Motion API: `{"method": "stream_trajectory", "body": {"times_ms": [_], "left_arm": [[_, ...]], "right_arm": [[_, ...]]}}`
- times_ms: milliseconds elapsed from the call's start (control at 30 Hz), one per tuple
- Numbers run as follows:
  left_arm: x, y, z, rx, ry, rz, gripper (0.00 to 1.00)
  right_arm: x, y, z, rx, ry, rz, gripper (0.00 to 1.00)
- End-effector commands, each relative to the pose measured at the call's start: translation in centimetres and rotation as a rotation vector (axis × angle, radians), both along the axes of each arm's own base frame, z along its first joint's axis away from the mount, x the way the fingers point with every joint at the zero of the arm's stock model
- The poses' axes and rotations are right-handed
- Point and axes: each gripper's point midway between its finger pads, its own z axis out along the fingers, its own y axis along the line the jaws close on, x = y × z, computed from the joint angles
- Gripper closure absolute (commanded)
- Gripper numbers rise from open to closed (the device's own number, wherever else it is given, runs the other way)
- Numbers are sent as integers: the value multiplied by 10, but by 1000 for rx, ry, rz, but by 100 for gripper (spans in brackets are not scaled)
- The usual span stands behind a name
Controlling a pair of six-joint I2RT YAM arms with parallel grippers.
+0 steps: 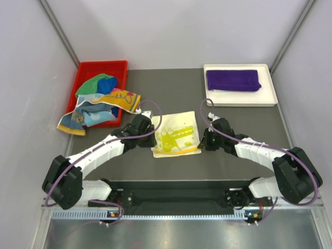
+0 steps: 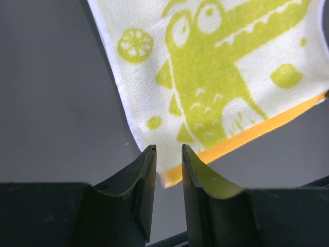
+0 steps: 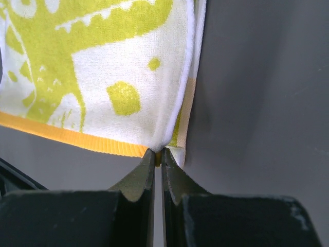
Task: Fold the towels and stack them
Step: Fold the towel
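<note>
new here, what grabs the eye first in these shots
A pale yellow towel with a lime crocodile print lies centrally, the right fingers pinched on one orange-edged corner and the left fingers parted at another. Bright towels spill from a red bin at far left, and a purple towel sits in a white tray at far right.

A robotics lab cell: bare white walls [image 1: 171, 26] enclosing a dark table [image 1: 171, 93].

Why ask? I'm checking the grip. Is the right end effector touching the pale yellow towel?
Touching. The right wrist view shows the right end effector closed on the pale yellow towel, its corner pinched with no gap.
</note>
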Motion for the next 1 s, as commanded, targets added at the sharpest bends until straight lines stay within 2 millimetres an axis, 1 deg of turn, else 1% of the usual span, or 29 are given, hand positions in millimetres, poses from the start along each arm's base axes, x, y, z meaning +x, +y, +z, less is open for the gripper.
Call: {"method": "stream_trajectory", "body": {"times_ms": [0,133,167,233,267,300,367,400,433,467,500,533,567,600,633,667,700,733,767,800,833,867,900,933,967], "left_arm": [[5,-6,31,-38,-59,-22,69],[10,-5,33,-31,-66,2,68],[13,-2,28,-7,-63,19,68],[20,1,29,5,-66,52,69],[25,3,24,23,-60,71,69],[30,3,26,20,-64,84,69],[45,9,23,21,-59,120,69],[58,14,28,14,-72,149,69],[66,16,30,8,-76,161,69],[71,18,25,15,-61,170,69],[81,24,27,17,-69,187,69],[92,24,27,15,-71,197,69],[99,26,28,14,-72,205,69],[107,29,29,10,-72,208,69],[118,27,29,11,-75,209,69],[124,27,28,14,-77,205,69],[131,28,29,11,-79,204,69],[142,25,29,9,-89,199,69],[148,24,29,8,-95,195,69],[155,25,30,6,-99,199,69],[161,26,21,23,-82,204,69],[168,27,26,27,-86,212,69],[173,30,16,41,-61,221,69],[177,31,15,44,-57,224,69],[182,31,18,48,-60,229,69]], "right_arm": [[6,6,4,19,-39,-1,100],[4,4,3,22,-38,-11,100],[4,4,2,21,-38,-12,100],[3,0,2,10,-39,-23,100],[4,0,3,6,-44,-26,100],[4,-2,6,5,-51,-34,100],[7,-2,13,10,-71,-34,90],[7,-1,17,13,-73,-28,82],[9,-1,21,13,-83,-30,78],[15,1,33,23,-115,-32,74],[18,0,37,17,-126,-37,65],[24,-3,42,5,-149,-47,62],[35,0,52,8,-173,-49,58],[40,-1,55,-3,-179,-53,55],[49,-1,60,-17,-200,-52,55],[63,0,66,-27,-216,-65,54],[72,0,69,-37,-227,-72,54],[83,3,72,-46,-250,-62,54],[100,6,75,-56,-258,-71,54],[110,5,75,-77,-266,-83,54],[119,6,74,-94,-273,-80,54],[136,10,71,-109,-267,-83,54],[144,10,69,-121,-262,-83,54],[158,12,76,-118,-274,-93,54],[164,12,61,-135,-245,-95,54]]}}
